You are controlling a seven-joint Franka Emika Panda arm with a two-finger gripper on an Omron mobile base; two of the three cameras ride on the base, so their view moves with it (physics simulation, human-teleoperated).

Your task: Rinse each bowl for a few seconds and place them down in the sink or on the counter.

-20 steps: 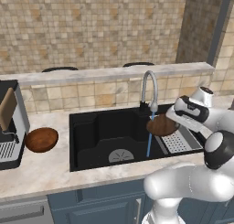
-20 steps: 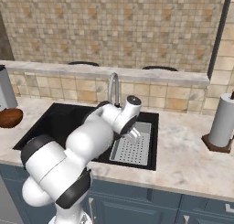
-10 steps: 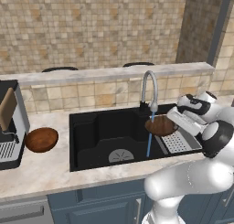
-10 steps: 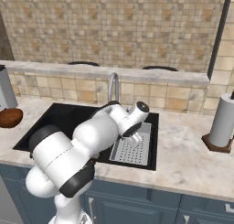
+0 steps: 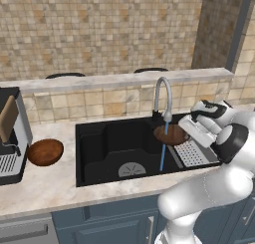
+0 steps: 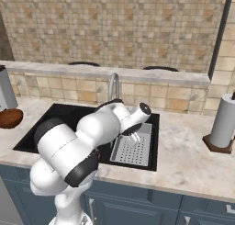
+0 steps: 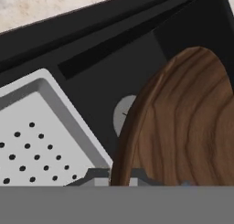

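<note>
One reddish-brown bowl (image 5: 171, 134) hangs over the right part of the black sink (image 5: 99, 141), just under the curved silver faucet (image 5: 162, 96). A thin blue stream of water (image 5: 163, 156) falls onto the bowl, left of its middle. My gripper (image 5: 184, 132) is shut on the bowl's right rim. The hand view has this bowl (image 7: 183, 127) tilted on edge above the round grey drain (image 7: 124, 114). A second bowl (image 5: 45, 152) rests upright on the counter (image 5: 55, 183) left of the sink, and it also shows as the bowl (image 6: 9, 118) at the far left.
A grey perforated tray (image 5: 191, 153) fills the sink's right end, right below my hand. A coffee machine (image 5: 10, 133) stands on the left counter. A paper towel roll (image 6: 225, 120) stands on the right counter. A tiled ledge runs behind the faucet.
The held bowl has stayed under the faucet, shifting slightly left. My elbow has swung out to the right and the wrist has turned with it.
</note>
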